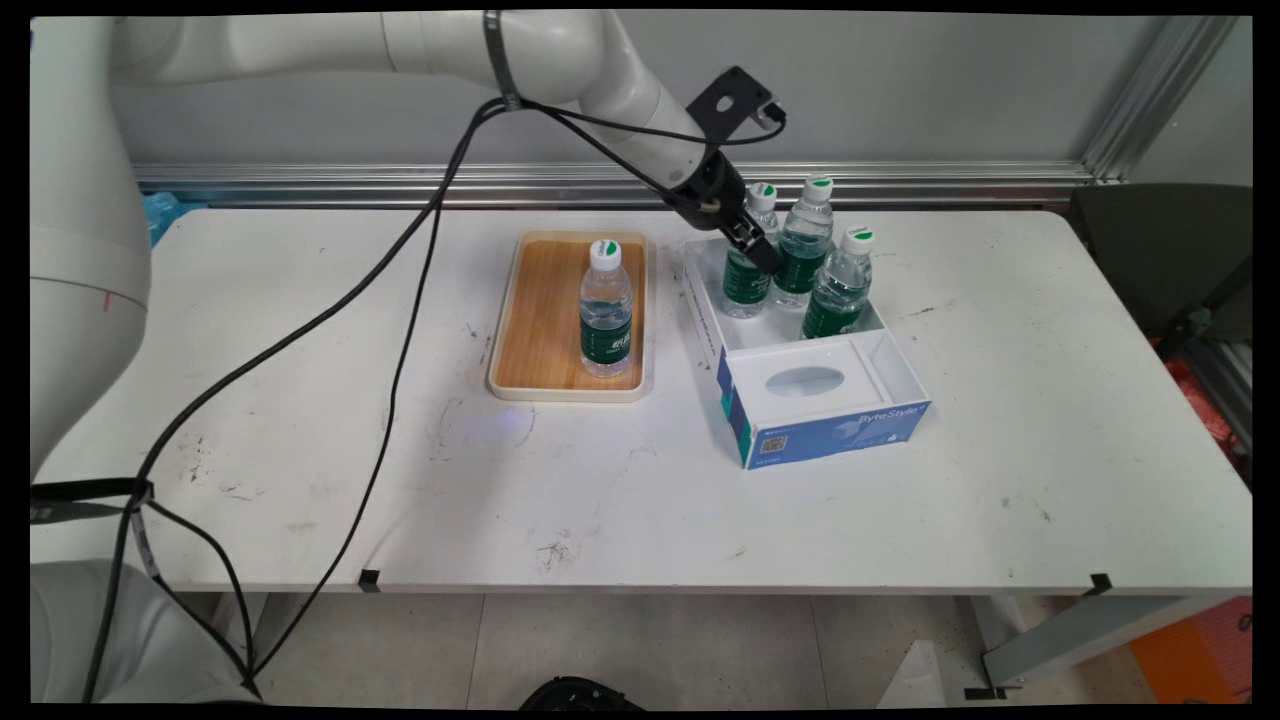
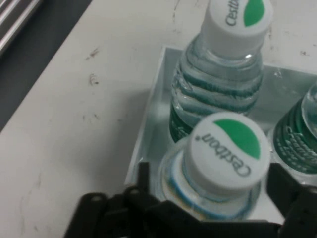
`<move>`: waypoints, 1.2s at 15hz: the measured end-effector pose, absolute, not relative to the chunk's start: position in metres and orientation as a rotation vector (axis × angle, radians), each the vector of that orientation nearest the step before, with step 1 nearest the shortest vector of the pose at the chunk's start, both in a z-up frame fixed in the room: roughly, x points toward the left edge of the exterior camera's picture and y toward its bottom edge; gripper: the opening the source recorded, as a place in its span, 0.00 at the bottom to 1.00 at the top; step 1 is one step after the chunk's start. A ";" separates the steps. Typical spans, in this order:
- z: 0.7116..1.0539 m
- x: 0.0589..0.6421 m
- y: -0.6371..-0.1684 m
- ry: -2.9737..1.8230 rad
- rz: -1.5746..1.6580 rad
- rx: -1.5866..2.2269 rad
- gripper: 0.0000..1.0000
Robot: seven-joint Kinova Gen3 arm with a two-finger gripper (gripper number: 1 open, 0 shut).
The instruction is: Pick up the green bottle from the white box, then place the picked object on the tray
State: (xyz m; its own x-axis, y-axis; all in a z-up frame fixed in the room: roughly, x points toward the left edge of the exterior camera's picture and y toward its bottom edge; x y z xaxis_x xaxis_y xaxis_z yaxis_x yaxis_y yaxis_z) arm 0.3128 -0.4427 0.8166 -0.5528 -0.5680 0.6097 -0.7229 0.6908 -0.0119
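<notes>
the gripper stands open around the neck of a water bottle in the white box, fingers not touching. full bottle looks heavy, smooth, slippery; i think under the cap is best.

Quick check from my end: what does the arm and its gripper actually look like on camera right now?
The arm is glossy white, built of rounded tubular links, with a dark band around one link. Black cables hang from it in loose loops to the table's near edge. A flat black bracket sits at the wrist. The gripper is black, with a jointed linkage and two fingers.
</notes>
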 end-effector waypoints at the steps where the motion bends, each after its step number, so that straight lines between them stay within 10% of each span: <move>1: 0.815 0.312 -0.444 -2.322 0.355 0.983 0.00; 18: 0.880 0.327 -0.422 -2.332 0.414 0.933 0.00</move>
